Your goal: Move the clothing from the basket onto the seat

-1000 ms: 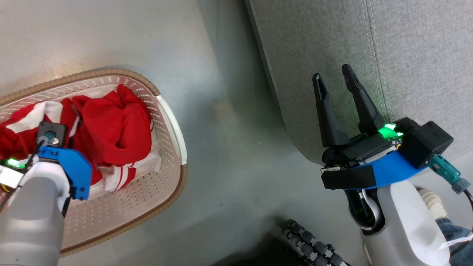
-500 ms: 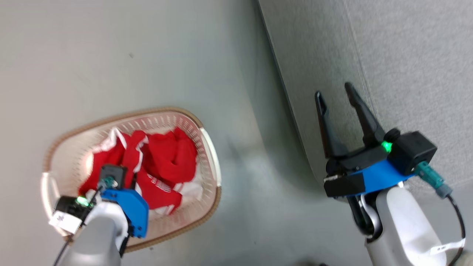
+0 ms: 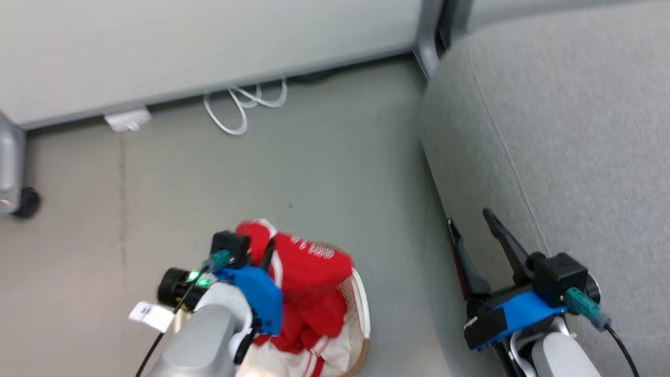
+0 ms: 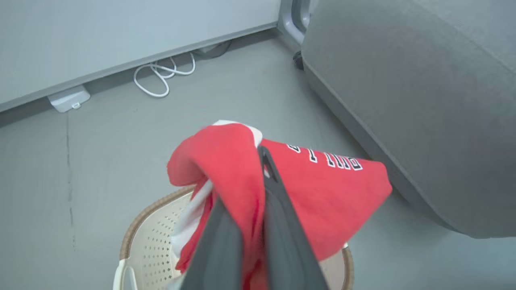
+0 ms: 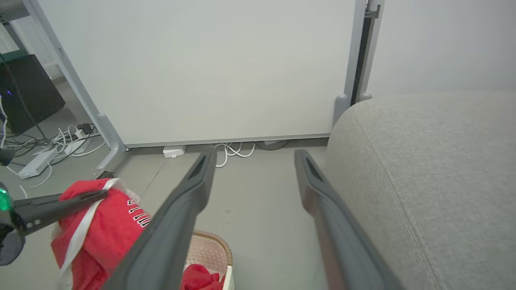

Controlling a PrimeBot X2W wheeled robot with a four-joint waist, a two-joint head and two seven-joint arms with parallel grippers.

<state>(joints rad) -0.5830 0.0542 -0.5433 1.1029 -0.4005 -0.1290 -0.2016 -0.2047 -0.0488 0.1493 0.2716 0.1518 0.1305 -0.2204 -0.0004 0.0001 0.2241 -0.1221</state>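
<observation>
A bright red garment (image 4: pixel 330 189) with white lettering and stripes hangs from my left gripper (image 4: pixel 261 161), whose dark fingers are shut on a fold of it. It is lifted above the cream perforated basket (image 4: pixel 149 241). In the head view the left gripper (image 3: pixel 267 254) and the clothing (image 3: pixel 314 283) sit over the basket's rim (image 3: pixel 362 314) at the bottom. More red clothing (image 5: pixel 197 280) lies inside the basket (image 5: pixel 213 249). My right gripper (image 3: pixel 469 219) stands open and empty beside the grey seat (image 3: pixel 549 131), to the right of the basket.
A white panel wall runs along the far side, with coiled white cables (image 3: pixel 241 107) and a small white box (image 3: pixel 128 119) at its foot. A grey panel leg on a caster (image 3: pixel 10 178) stands far left. A power strip and wires (image 5: pixel 36 161) lie beyond it.
The head camera has swung up and away from the basket. My left gripper has risen out of the basket with the lettered red garment in its grip. The right gripper stays open.
</observation>
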